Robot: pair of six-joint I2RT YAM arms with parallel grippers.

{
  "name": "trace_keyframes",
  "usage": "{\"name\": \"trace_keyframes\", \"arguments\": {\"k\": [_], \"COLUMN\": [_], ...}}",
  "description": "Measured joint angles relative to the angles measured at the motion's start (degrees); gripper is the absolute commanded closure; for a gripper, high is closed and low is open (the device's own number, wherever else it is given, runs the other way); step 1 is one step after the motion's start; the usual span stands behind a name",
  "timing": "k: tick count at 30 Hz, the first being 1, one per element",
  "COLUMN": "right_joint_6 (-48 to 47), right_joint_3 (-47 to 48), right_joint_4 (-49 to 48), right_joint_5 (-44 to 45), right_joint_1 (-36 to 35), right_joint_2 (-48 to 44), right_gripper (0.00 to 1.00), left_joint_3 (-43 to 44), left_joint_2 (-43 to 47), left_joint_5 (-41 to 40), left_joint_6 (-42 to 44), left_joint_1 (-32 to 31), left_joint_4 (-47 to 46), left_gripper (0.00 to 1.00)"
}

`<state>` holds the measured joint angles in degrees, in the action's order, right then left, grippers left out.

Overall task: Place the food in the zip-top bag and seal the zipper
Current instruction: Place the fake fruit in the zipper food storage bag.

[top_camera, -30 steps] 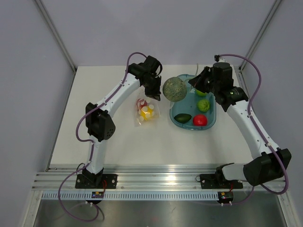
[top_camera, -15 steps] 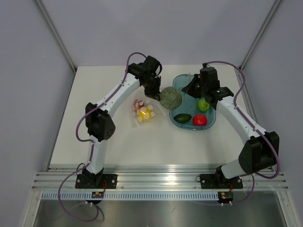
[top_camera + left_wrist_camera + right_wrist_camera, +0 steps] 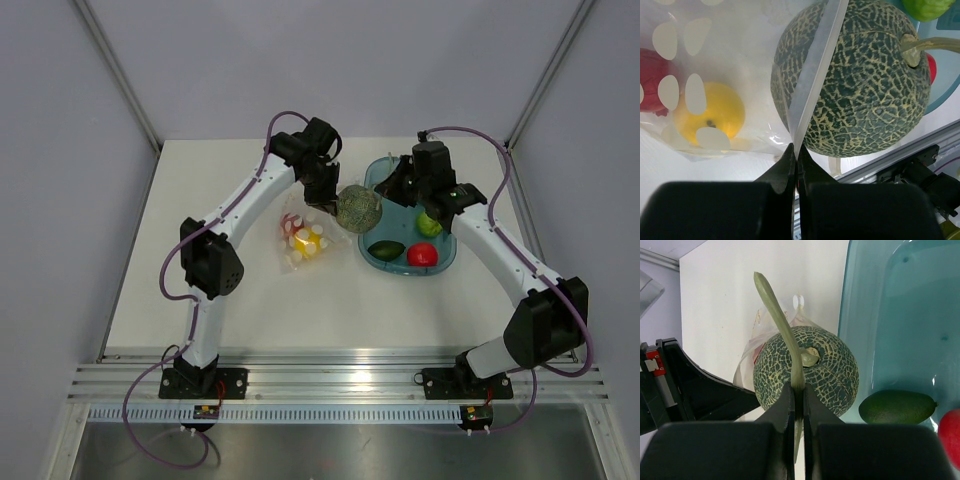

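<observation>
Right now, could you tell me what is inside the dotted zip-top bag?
A yellow fruit and a red piece show through the zip-top bag; its white dots hide parts of both. The melon is at its mouth.

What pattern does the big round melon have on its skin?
The melon is dark green with a pale net pattern, clearest in the left wrist view.

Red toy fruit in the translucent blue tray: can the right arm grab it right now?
Probably not yet. The right pincer is shut on the pale green stem of the netted grey-green melon; it must let go first. The red toy fruit itself lies uncovered in the blue tray.
</observation>
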<state>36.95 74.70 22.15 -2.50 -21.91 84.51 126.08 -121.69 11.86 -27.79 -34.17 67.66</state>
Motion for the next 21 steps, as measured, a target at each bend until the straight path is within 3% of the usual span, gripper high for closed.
{"name": "trace_keyframes", "arguments": {"k": [8, 21], "right_joint_6": [0.39, 0.48], "right_joint_3": [0.0, 0.52], "right_joint_4": [-0.61, 0.9], "right_joint_5": [0.39, 0.5], "right_joint_1": [-2.71, -5.73], "right_joint_2": [1.64, 3.67], "right_gripper": [1.0, 1.0], "left_joint_3": [4.33, 4.42], "left_joint_2": [0.13, 0.35], "left_joint_5": [1.11, 3.91], "left_joint_6": [0.52, 0.59], "left_joint_1": [-0.13, -0.39], "left_joint_4": [0.98, 0.76], "left_gripper": [1.0, 1.0]}}
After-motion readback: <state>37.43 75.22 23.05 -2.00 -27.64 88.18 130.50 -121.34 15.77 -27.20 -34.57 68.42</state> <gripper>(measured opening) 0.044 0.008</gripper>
